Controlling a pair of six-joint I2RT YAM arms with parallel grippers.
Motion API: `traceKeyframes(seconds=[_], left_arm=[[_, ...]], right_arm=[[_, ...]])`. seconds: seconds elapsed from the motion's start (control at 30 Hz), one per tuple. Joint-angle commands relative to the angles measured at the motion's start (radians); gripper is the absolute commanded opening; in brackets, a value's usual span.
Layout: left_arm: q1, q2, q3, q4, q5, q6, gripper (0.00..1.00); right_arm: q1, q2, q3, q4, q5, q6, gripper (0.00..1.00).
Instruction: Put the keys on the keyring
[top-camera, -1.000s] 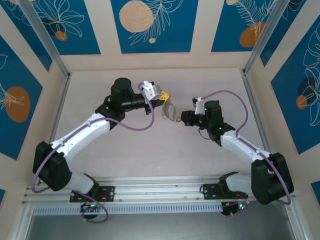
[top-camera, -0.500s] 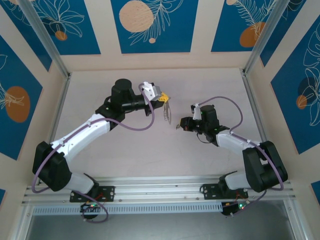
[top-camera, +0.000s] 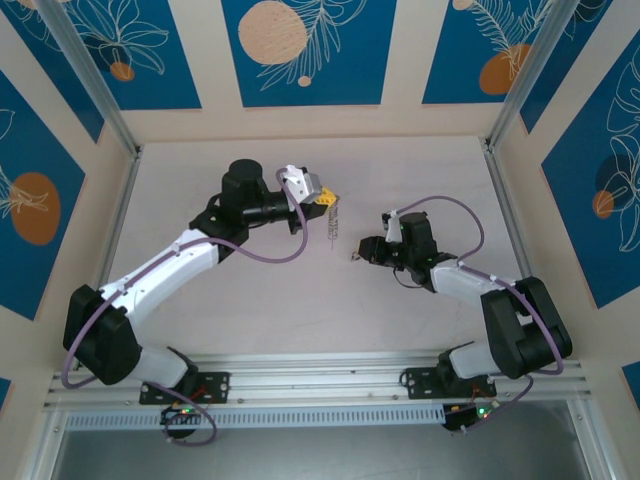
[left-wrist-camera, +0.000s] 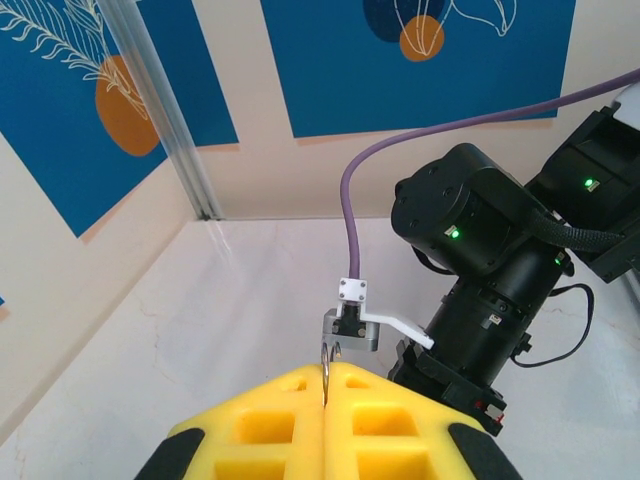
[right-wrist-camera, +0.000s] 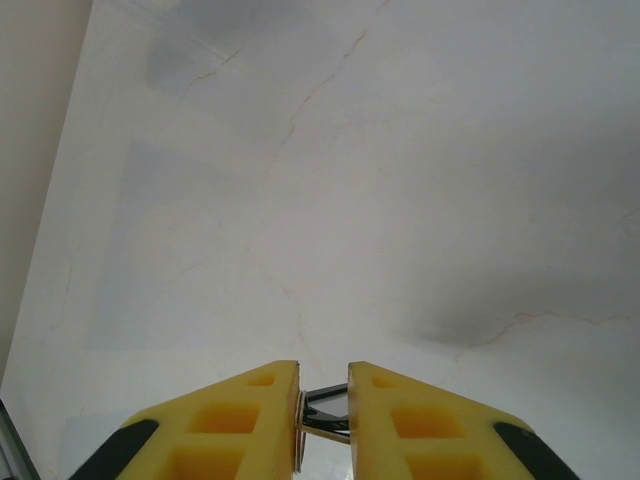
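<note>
Presently, the left gripper (left-wrist-camera: 325, 378) is pressed together on the keyring (top-camera: 333, 228) (seen edge-on from above), over the middle of the table (top-camera: 420, 165). Just right of it, not touching, the right gripper (right-wrist-camera: 324, 385) pinches the key (right-wrist-camera: 326, 416) across a narrow gap.

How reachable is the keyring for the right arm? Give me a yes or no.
Probably yes. The keyring is clamped in the left end effector, with bare table between it and the right end effector, which has the key between its fingers.
</note>
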Motion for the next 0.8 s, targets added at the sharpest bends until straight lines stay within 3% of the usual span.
traceKeyframes(seconds=[0.0, 0.37, 0.57, 0.77], left_arm=[[-0.010, -0.034, -0.012, 0.011, 0.022, -0.020, 0.00], [-0.010, -0.039, -0.018, 0.021, 0.021, -0.040, 0.00], [-0.009, -0.042, -0.015, 0.019, 0.021, -0.042, 0.00], [-0.009, -0.037, -0.016, 0.019, 0.022, -0.045, 0.00]], right_arm=[[-0.011, -0.013, 0.003, -0.009, -0.004, 0.002, 0.21], [-0.025, 0.073, 0.019, -0.017, -0.014, 0.016, 0.20], [-0.028, 0.123, 0.047, -0.054, -0.008, 0.035, 0.51], [-0.032, 0.109, 0.071, -0.069, -0.035, 0.040, 0.65]])
